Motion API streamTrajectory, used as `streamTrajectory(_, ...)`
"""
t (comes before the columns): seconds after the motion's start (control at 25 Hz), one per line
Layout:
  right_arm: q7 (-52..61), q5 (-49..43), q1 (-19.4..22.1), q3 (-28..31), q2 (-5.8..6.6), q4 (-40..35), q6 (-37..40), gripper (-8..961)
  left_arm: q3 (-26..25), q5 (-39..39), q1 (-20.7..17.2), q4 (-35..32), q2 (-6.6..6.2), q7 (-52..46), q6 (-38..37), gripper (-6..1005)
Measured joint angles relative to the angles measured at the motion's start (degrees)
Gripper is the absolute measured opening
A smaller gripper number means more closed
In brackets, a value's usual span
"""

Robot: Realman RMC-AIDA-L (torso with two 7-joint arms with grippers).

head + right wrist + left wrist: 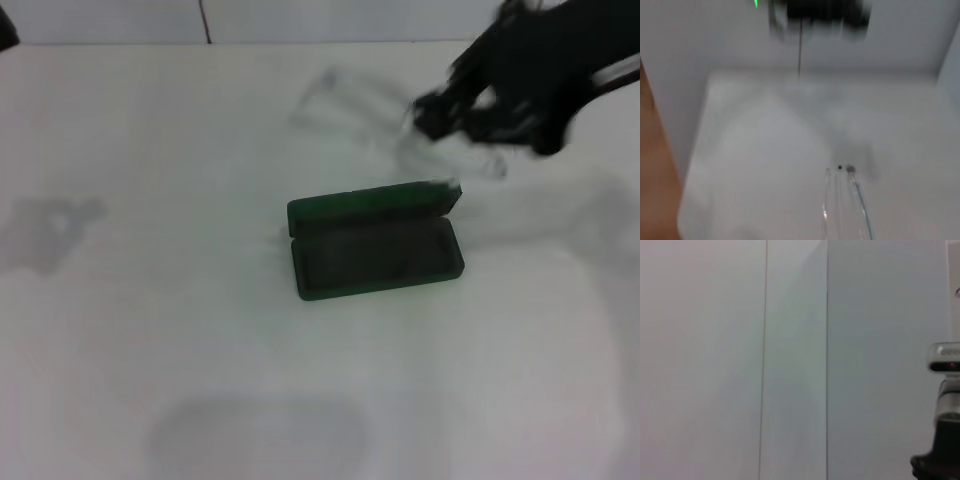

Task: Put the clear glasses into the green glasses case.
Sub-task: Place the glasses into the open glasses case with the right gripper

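The green glasses case (378,262) lies open in the middle of the white table, its lid (370,207) standing up on the far side and its dark lining bare. The clear glasses (455,152) hang smeared in the air behind and above the case, held by my right gripper (432,112), which is shut on them. The right wrist view shows the clear glasses' (844,207) two folded arms sticking out over the table. Only a dark bit of my left arm (6,30) shows, parked at the far left corner.
The white table (200,330) spreads wide around the case, and a wall panel seam (205,20) runs behind it. A brown floor strip (655,165) borders the table edge in the right wrist view. The left wrist view faces a plain wall (790,360).
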State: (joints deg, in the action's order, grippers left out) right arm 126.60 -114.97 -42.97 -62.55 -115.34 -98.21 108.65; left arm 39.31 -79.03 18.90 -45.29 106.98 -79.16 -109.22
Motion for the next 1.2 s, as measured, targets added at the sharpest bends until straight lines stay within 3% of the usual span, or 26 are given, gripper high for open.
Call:
streamTrajectory(0.16, -5.1, 9.7, 2.4, 13.1, 0.44, 5.9, 3.3, 78, -1.1, 0.6, 0.5, -0.4, -0.32, -0.2, -1.6, 48)
streamTrajectory(0.24, -7.0, 15.0, 3.8, 18.4, 1.55, 11.1, 4.5, 78, -2.0, 0.6, 0.5, -0.8, -0.41, -0.1, -2.8, 48)
streamTrajectory(0.4, -8.8, 22.9, 6.4, 22.2, 4.08, 19.3, 4.7, 79, -2.3, 0.6, 0.5, -1.4, -0.43, 0.7, -4.3, 49)
streamTrajectory(0.6, -10.4, 27.8, 8.4, 23.0, 5.74, 26.5, 4.2, 79, -2.4, 0.6, 0.0, -1.8, -0.45, 2.6, -6.1, 49)
streamTrajectory(1.2, -11.0, 27.3, 7.1, 19.5, 3.40, 25.3, 3.8, 81, -2.2, -0.1, -0.1, -1.6, -0.37, 3.1, -6.3, 48)
